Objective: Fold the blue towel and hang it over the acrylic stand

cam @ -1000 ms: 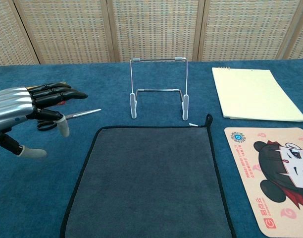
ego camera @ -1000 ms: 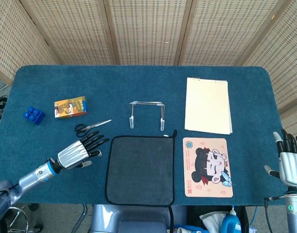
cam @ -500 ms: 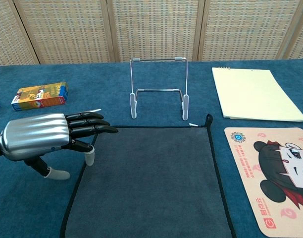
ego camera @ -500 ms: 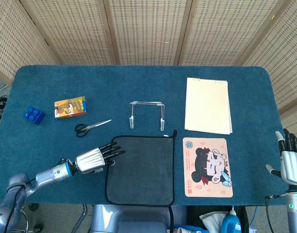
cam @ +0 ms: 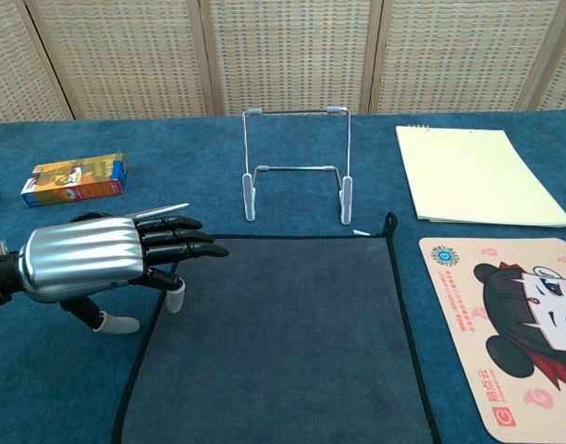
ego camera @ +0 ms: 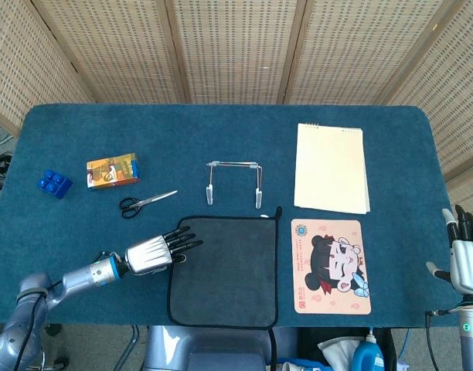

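- Towel (ego camera: 225, 269) lies flat and unfolded at the near edge of the table (ego camera: 221, 139), centre. It reads dark grey-blue with black piping; a small hanging loop sits at its far right corner.
- Left hand (ego camera: 155, 252) is at the towel's left edge, back upward, fingers stretched out and slightly spread, fingertips (cam: 204, 248) reaching over the left hem. It is released and holds nothing. Chest view shows the thumb pointing down beside the hem; whether it touches the cloth cannot be told.
- Right hand (ego camera: 467, 259) is off the table's near right corner, well apart from everything, fingers straight and pointing away from the robot, nothing in it.
- Cartoon mouse pad (ego camera: 330, 265) lies just beside the towel's right edge, flat.
- Scissors (ego camera: 146, 203), black handles, lie beyond the left hand, blades pointing right.
- Acrylic stand (ego camera: 234, 182) is upright just beyond the towel's far edge, centre, with its two feet near the hem. Nothing hangs on it.
- Yellow notepad (ego camera: 331, 168) lies beyond the mouse pad, right of the stand.
- Small printed box (ego camera: 112, 171) lies far left, beyond the scissors.
- Blue toy brick (ego camera: 53, 183) sits left of the box, near the table's left edge.
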Motion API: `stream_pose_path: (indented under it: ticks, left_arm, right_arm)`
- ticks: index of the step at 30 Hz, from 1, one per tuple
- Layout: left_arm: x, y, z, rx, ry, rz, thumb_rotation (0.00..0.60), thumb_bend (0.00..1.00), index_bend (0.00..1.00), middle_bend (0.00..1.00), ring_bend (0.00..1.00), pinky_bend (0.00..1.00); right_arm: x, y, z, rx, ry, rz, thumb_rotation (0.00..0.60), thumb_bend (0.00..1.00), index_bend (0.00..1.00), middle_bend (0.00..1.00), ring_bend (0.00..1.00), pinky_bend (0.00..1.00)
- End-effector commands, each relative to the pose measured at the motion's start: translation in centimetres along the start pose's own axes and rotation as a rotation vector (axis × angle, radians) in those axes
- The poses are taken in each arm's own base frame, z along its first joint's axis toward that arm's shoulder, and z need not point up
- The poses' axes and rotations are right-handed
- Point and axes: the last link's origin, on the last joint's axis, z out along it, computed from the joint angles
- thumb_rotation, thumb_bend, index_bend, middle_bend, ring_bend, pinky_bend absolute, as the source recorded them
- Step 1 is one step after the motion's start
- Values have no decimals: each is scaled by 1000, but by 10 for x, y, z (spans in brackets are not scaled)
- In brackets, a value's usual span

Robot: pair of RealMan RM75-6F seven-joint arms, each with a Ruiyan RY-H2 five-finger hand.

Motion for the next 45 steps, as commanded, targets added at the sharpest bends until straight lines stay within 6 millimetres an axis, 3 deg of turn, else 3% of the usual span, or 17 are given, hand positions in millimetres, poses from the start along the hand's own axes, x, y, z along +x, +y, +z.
stream_pose_path:
  ticks: [1, 21, 45]
  left_arm:
    - [0, 0, 5, 7, 0, 2, 600, 269, 434, 0, 0, 1]
    - [-1, 6, 18, -14, 9, 12, 600, 304, 440, 0, 0, 4]
    - [6, 8, 26, -34, 49, 25, 600, 467, 476, 0, 0, 8]
  right_arm:
    - [0, 0, 0, 0, 0, 0, 600, 0, 0, 0, 0, 0]
    - [2, 2, 0, -5, 2, 7, 600, 0, 0, 0, 0, 0]
    - [3, 4, -2, -1, -6, 20, 600, 0, 0, 0, 0, 0]
